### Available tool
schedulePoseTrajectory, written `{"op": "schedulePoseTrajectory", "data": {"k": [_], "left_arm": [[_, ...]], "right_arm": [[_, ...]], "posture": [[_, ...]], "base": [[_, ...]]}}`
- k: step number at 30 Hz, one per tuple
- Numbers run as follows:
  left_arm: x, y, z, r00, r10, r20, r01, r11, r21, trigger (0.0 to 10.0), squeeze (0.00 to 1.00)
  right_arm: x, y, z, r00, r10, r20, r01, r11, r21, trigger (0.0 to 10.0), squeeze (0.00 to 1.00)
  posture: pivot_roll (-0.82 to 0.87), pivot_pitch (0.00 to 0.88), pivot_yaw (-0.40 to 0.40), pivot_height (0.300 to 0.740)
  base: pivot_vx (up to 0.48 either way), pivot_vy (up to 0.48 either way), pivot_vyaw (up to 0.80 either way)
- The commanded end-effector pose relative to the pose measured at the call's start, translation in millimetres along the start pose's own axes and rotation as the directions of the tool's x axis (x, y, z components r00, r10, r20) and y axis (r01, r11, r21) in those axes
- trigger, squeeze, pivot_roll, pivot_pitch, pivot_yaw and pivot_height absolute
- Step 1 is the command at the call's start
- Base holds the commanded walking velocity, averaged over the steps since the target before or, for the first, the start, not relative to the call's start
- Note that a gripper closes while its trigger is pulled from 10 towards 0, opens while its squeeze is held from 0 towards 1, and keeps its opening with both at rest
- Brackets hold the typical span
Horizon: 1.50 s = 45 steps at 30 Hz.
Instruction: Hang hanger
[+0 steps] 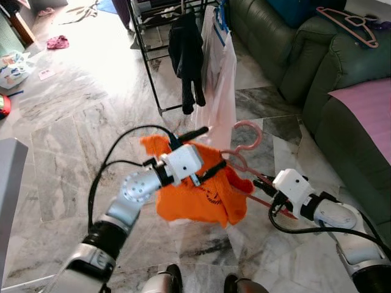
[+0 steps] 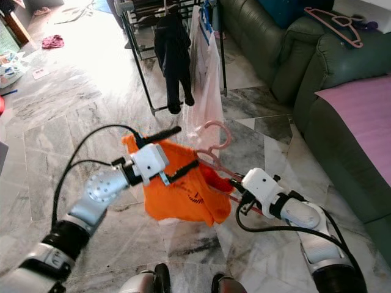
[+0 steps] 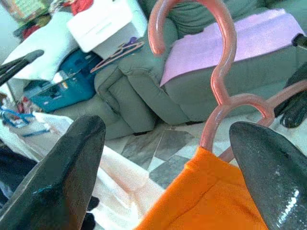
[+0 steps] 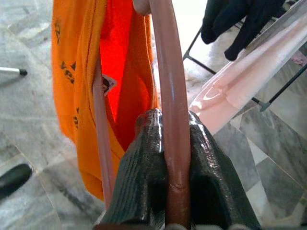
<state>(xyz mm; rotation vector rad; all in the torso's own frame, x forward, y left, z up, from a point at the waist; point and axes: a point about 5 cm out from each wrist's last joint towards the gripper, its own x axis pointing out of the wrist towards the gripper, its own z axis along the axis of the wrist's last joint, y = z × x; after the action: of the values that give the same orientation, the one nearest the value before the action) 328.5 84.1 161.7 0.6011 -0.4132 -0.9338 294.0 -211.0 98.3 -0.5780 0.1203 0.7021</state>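
Sofa: dark green leather sofa (image 1: pixel 317 67), 1–3 o'clock of frame; lilac cloth over its seat; spare pink hanger on the backrest, 1 o'clock.
Rack: black metal drying rack (image 1: pixel 149 67), 12 o'clock, w/ black garment (image 1: pixel 186 58) & pale pink cloth (image 1: pixel 221 91) hanging. Judged the target rail.
Floor: grey marble tiles (image 1: pixel 67 140); small litter at 10–11 o'clock.
Shirt: orange T-shirt w/ dark print (image 1: pixel 198 189), frame ctr, draped on the hanger, sagging unevenly toward 6 o'clock.
Hanger: pink plastic hanger w/ curved hook (image 1: pixel 247 143), held mid-air in front of robot, well apart from rack; hook points to 12 o'clock.
R claw: right gripper (image 4: pixel 168 143), 4 o'clock, clamped shut on hanger's upper shoulder arm, arm runs between the fingers.
L claw: left gripper (image 1: pixel 204 152), ctr, fingers spread wide either side of shirt collar & hook base; gripping nothing.
Risk 1: one-end grip → hanger may pivot, shirt slides off.
Risk 2: L fingers could snag fabric, drag shirt off shoulder.
Risk 3: hanging cloths crowd rail → hook may catch cloth, miss bar.
Risk 4: rack well apart; walking jolts load.
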Motion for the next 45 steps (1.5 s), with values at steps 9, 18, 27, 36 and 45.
{"op": "schedulePoseTrajectory", "data": {"k": [9, 18, 27, 36, 45], "left_arm": [[-17.2, 5.2, -16, 0.986, -0.133, -0.101, 0.143, 0.985, 0.097, 10.0, 0.40], [-31.5, 5.1, -37, 0.938, -0.251, -0.238, 0.286, 0.950, 0.126, 10.0, 0.00], [-26.8, 1.3, -41, 0.916, -0.301, -0.264, 0.338, 0.935, 0.106, 6.4, 0.00], [-31.1, -2.8, -51, 0.845, -0.418, -0.332, 0.449, 0.893, 0.019, 0.0, 0.00], [-32.8, -1.3, -54, 0.820, -0.444, -0.361, 0.473, 0.881, -0.009, 0.0, 0.00]], "right_arm": [[-3.5, 0.3, 0, 0.999, 0.029, 0.019, -0.028, 0.996, -0.085, 10.0, 0.00], [-13.9, 0.5, 6, 0.991, 0.126, 0.040, -0.118, 0.980, -0.162, 10.0, 0.00], [-17.4, 3.5, 13, 0.983, 0.176, 0.052, -0.163, 0.967, -0.195, 10.0, 0.00], [-19.0, 0.8, 16, 0.986, 0.163, 0.033, -0.146, 0.944, -0.296, 10.0, 0.00], [-18.7, -7.6, 12, 0.992, 0.117, -0.041, -0.123, 0.884, -0.451, 10.0, 0.00]], "posture": [[-0.03, 0.221, 0.082, 0.740], [-0.04, 0.219, 0.088, 0.740], [-0.05, 0.217, 0.091, 0.740], [-0.05, 0.218, 0.094, 0.740], [-0.05, 0.218, 0.091, 0.740]], "base": [[0.000, 0.000, 0.00], [0.000, 0.000, 0.00], [0.000, 0.000, 0.00], [0.000, 0.000, 0.00], [0.000, 0.000, 0.00]]}}
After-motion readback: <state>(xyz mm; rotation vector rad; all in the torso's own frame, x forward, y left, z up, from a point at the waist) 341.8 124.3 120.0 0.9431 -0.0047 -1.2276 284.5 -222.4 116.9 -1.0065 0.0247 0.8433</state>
